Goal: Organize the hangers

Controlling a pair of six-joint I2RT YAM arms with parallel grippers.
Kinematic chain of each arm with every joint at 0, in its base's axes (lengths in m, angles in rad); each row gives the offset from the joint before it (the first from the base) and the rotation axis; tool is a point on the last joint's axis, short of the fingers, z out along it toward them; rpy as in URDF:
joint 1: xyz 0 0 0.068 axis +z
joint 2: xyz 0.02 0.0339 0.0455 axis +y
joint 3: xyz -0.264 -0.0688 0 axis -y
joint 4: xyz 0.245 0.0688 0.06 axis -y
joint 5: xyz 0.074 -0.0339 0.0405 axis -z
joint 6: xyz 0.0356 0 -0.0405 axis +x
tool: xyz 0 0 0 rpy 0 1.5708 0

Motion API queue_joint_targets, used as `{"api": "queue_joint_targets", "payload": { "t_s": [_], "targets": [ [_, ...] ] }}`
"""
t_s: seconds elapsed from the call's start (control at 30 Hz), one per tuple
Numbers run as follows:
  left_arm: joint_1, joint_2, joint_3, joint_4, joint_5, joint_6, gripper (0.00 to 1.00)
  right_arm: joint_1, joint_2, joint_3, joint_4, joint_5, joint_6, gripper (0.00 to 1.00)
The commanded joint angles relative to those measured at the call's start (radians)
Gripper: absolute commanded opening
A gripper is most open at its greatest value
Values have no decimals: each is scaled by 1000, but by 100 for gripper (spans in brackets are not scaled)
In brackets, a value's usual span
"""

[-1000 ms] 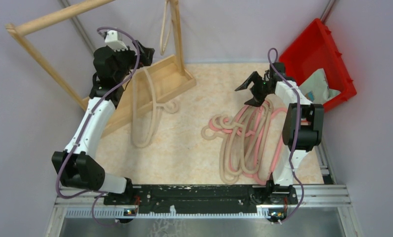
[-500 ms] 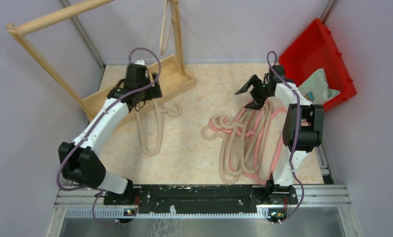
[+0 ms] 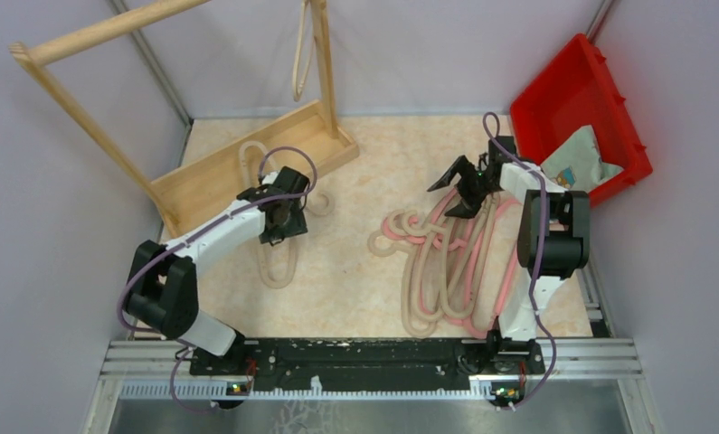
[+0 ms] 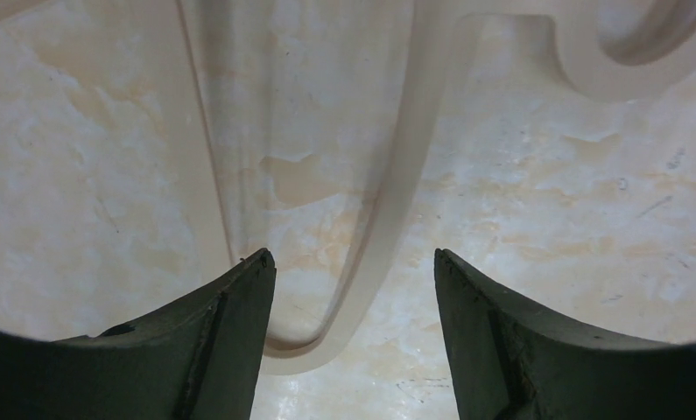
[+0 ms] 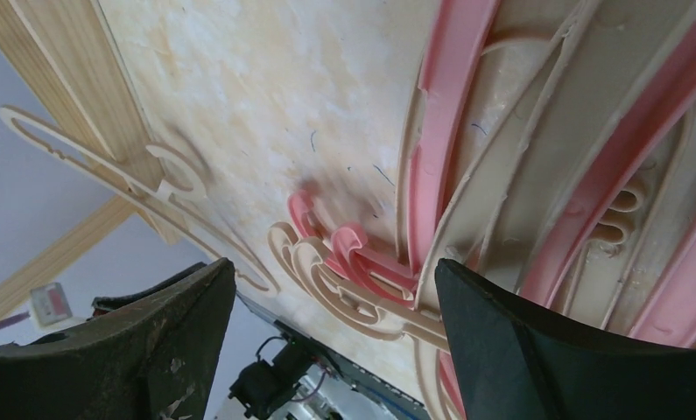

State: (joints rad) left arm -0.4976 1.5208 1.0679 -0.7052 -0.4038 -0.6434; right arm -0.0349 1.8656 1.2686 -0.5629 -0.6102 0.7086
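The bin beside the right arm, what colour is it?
The bin is bright red, seen best in the top external view.

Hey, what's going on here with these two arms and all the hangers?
The left gripper is open above a lone beige hanger lying by the wooden rack, not gripping it. The right gripper hangs open over the tangled pile of beige and pink hangers, holding nothing.

Smooth matt plastic hangers (image 3: 471, 237), bare light wood rack (image 3: 220, 172), glossy red plastic bin (image 3: 563, 99), mottled matt tabletop (image 3: 355, 271)
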Motion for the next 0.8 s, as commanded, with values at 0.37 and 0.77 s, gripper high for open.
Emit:
{"api": "queue_joint_targets", "payload": {
  "t_s": [0.37, 0.77],
  "targets": [
    [-4, 160, -125, 330, -140, -44, 71, 0, -21, 37, 32, -30, -21, 83],
    [-4, 151, -147, 360, -137, -6, 6, -1, -29, 34, 42, -30, -7, 82]
  ]
}}
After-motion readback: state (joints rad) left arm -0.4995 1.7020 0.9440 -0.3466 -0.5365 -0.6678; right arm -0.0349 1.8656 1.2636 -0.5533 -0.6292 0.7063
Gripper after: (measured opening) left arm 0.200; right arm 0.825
